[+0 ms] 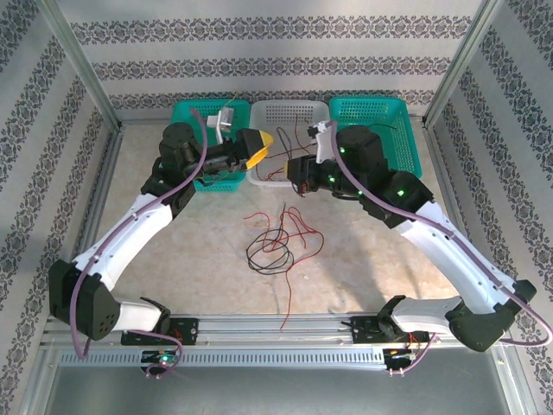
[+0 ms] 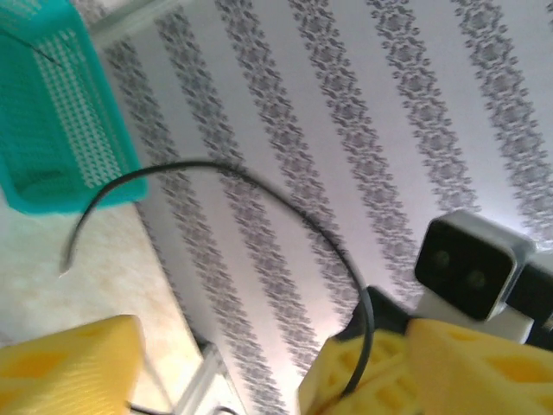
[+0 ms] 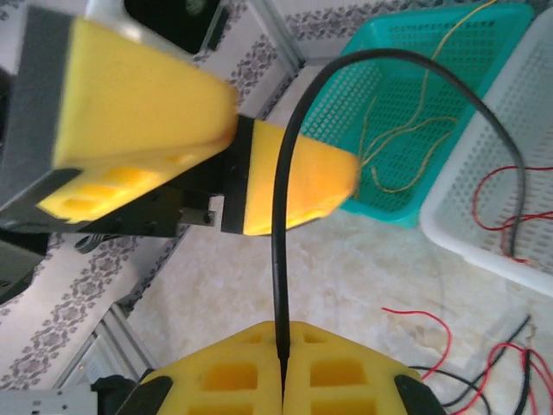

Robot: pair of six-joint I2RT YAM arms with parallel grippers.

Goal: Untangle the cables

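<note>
The right gripper (image 3: 281, 337) is clamped on the black cable (image 3: 278, 242), which arcs up out of its jaws. The left gripper (image 2: 251, 337) gapes wide, the cable touching neither finger. It looks light and springy; best gripped near an end.

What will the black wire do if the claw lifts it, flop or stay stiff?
Probably springy, not limp: the black wire arches up from the right claw unsupported. Likely very light, being so thin. Its dangling end may swing.
</note>
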